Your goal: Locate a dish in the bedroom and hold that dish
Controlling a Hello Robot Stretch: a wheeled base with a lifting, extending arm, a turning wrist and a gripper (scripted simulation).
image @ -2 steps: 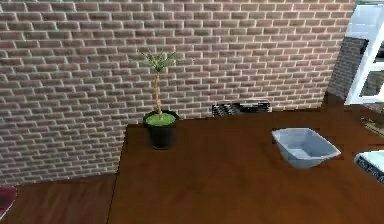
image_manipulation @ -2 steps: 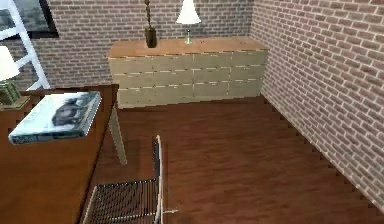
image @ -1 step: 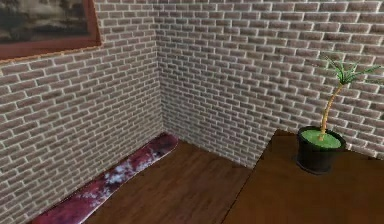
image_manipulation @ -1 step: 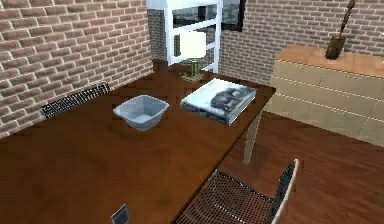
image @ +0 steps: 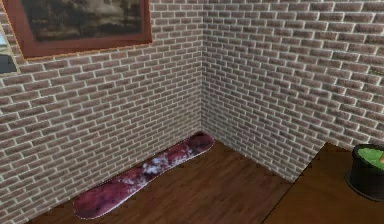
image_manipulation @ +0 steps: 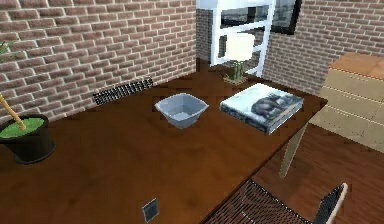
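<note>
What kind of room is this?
Likely a bedroom or study in a brick-walled home: a wooden desk with a lamp and book, a dresser beside it, and a snowboard on the floor.

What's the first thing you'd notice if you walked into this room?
Probably the grey bowl in the middle of the brown wooden table, with a big book beside it toward the arm side view's right. In the forward view, a long reddish patterned board lies on the floor along the brick wall, below a framed picture.
</note>
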